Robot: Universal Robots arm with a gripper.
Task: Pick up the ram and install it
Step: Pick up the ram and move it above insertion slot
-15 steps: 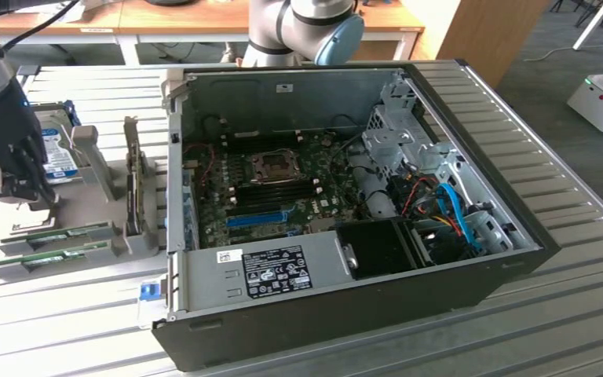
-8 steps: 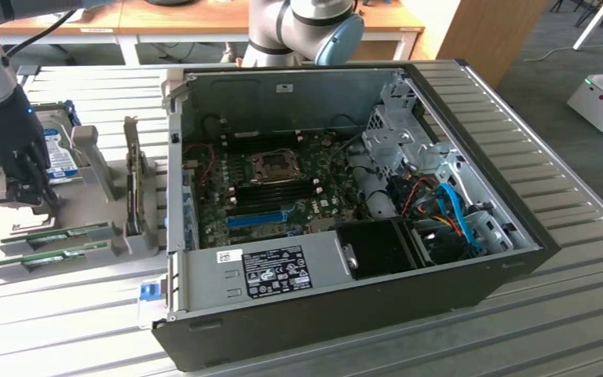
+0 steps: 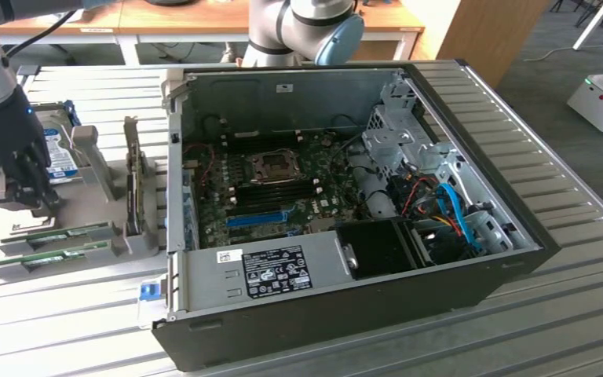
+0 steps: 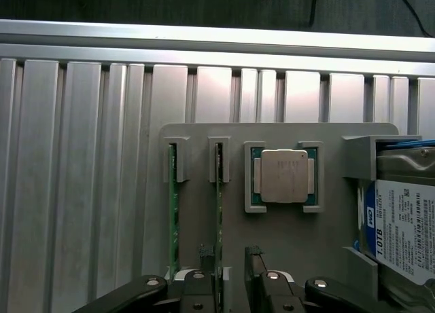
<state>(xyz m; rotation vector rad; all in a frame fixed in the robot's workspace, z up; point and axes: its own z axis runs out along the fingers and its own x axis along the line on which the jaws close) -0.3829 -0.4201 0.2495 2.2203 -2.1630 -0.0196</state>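
Ram (image 4: 219,211) stands on edge in the holder (image 3: 40,269), at the case's (image 3: 385,306) nine o'clock in the exterior view. Pick-up step, I judge: my gripper (image 4: 230,253) hangs spread, straddling it, not gripping. Closing calls for pads (image 4: 206,250) square on its faces.

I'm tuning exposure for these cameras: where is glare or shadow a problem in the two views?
Exterior view: the slatted metal table glares pale, while the open computer case shades its motherboard. Wrist view: bright streaks run along the table slats, the processor lid shines, the ram sticks sit dim in their grey holder, and the background beyond the table is nearly black.
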